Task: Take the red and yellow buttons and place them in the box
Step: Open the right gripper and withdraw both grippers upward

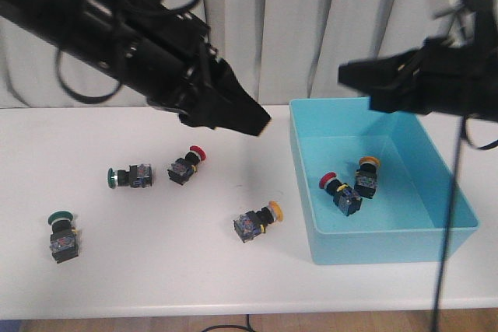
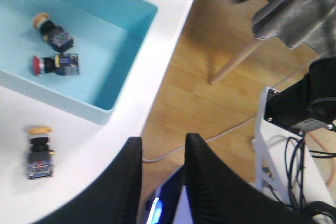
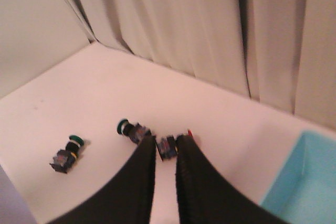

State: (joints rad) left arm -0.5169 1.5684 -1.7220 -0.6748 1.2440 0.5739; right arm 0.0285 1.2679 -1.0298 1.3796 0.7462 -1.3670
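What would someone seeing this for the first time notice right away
The turquoise box at the right of the white table draws the eye first, with a red button and a yellow button lying inside it. Next come the two black arms hanging above, the left gripper over the scattered switches, where a red-capped button and a yellow-capped button lie near two green ones.

box (image 1: 381,242): you've got smooth turquoise plastic, slight sheen
table (image 1: 156,270): smooth matt white under you
curtain (image 1: 311,29): soft pleated cloth
floor (image 2: 210,103): your wood boards
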